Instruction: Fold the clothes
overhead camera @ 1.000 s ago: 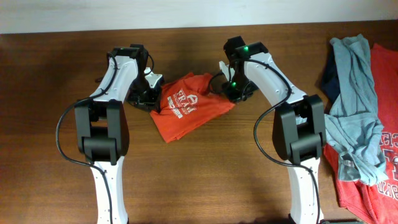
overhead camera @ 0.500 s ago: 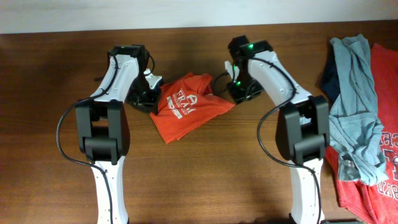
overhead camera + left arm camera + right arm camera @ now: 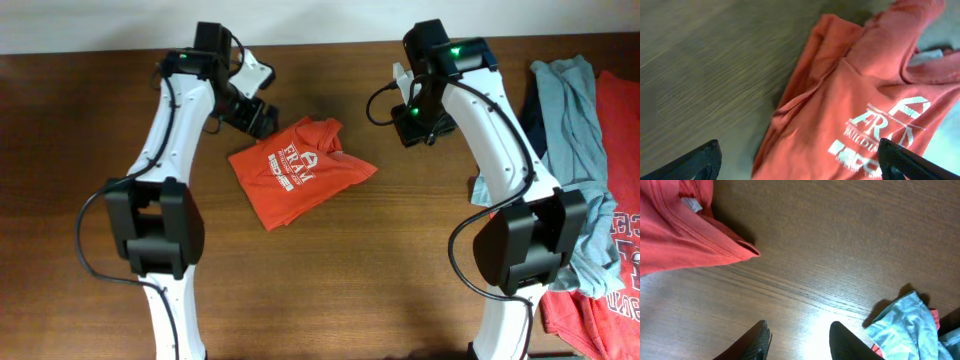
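A folded orange-red T-shirt [image 3: 300,170] with white print lies mid-table, and it fills the right of the left wrist view [image 3: 860,100]. My left gripper [image 3: 258,118] hovers above its back left corner, wide open [image 3: 800,167] and holding nothing. My right gripper [image 3: 418,130] is off to the shirt's right, open over bare wood [image 3: 801,342]. In the right wrist view the shirt's edge [image 3: 680,235] shows at upper left. At the right edge of the table is a pile of clothes: a grey-blue shirt [image 3: 575,150], an orange-red one [image 3: 615,230] and a navy one [image 3: 530,120].
The wooden table [image 3: 330,280] stretches bare in front of the folded shirt. A corner of the grey-blue shirt [image 3: 905,325] lies close to my right gripper's right finger. Both arm bases stand at the near edge.
The left gripper opened, let go of the shirt's edge and rose back. The right gripper pulled away to the right and back. The shirt's left side now lies flatter.
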Action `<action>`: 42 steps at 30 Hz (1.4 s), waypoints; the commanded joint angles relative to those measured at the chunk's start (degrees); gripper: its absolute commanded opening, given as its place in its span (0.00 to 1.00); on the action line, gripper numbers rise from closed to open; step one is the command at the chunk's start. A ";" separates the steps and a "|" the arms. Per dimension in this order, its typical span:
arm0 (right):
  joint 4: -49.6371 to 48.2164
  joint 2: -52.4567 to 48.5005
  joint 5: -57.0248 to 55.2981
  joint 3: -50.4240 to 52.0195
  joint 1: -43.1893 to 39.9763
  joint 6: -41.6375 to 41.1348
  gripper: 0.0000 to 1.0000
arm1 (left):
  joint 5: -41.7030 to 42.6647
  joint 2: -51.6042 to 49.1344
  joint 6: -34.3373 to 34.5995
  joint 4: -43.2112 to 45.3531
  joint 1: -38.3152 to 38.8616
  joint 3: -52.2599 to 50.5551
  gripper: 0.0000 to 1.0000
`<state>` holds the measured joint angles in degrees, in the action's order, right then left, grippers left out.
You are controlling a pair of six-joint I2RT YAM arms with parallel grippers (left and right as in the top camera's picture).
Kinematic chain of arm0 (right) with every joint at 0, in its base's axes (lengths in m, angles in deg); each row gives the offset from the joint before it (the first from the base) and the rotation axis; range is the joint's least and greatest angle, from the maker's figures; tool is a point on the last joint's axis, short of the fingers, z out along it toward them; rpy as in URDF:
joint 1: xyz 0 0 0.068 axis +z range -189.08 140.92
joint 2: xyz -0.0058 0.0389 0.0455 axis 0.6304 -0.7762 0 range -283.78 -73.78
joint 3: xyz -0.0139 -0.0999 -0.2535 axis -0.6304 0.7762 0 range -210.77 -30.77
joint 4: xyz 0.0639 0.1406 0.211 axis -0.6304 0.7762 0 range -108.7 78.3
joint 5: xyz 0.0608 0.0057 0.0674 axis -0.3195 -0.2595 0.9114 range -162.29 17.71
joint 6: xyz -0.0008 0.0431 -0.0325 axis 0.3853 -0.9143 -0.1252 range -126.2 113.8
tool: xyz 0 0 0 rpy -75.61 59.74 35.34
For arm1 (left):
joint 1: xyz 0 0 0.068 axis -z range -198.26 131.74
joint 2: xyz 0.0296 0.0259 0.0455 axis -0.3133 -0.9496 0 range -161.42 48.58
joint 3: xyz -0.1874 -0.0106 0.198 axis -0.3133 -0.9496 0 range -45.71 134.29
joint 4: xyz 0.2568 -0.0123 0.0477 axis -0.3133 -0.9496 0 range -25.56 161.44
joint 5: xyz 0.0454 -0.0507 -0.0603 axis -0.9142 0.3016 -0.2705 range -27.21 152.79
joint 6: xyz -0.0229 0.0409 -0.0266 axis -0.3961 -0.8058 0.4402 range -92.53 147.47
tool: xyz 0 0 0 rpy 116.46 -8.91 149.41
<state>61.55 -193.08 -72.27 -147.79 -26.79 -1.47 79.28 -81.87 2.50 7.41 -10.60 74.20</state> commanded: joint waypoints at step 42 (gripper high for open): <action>2.08 -0.04 -0.33 -0.37 -1.07 -0.52 0.43 | 0.61 -11.39 8.70 -10.16 -42.45 0.26 0.01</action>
<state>63.60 -193.08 -72.27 -147.79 -27.38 -1.51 84.66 -93.70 9.10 -2.73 -48.37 74.97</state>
